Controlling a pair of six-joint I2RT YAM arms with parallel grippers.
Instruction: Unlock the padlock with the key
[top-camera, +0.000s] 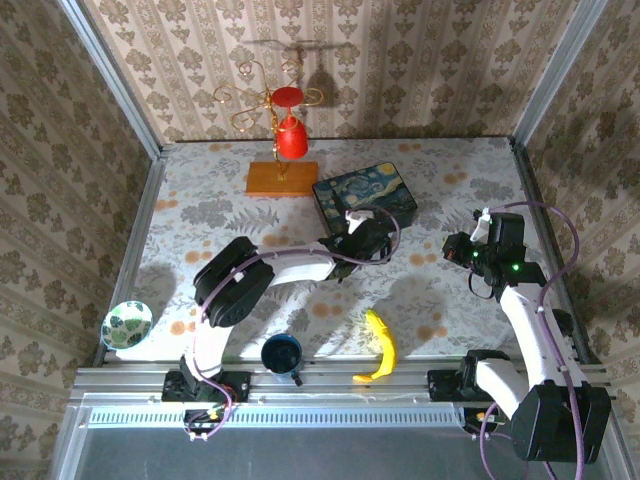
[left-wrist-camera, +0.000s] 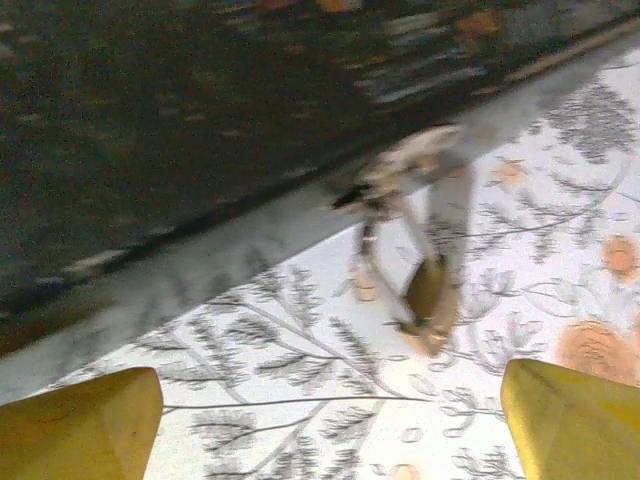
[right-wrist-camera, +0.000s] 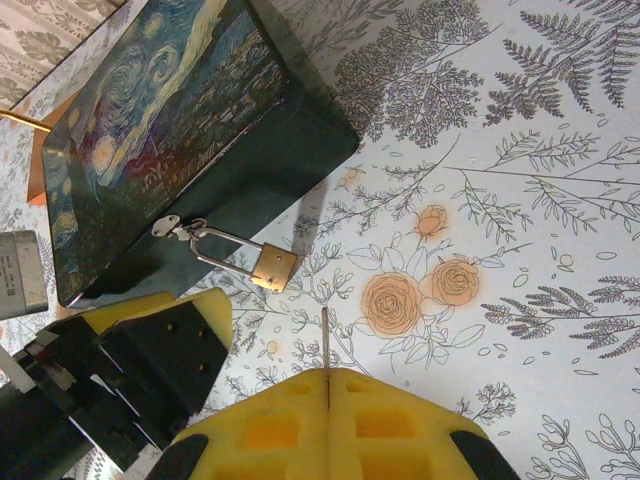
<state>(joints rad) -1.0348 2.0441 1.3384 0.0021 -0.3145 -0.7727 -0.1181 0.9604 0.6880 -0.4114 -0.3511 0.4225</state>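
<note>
Overhead, the left gripper (top-camera: 362, 235) sits at the front of the blue painted-print box (top-camera: 365, 190), centre frame; the right gripper (top-camera: 465, 252) hovers to its right. Left wrist: yellow fingers (left-wrist-camera: 80, 425) wide apart in the bottom corners, small brass padlock (left-wrist-camera: 430, 295) dangling right of centre, ungripped. Right wrist gives detail the overhead is too coarse for: a thin silvery key (right-wrist-camera: 325, 340) pinched between closed pads, bottom centre. I'd steady the lock body first, then line blade with keyhole.
</note>
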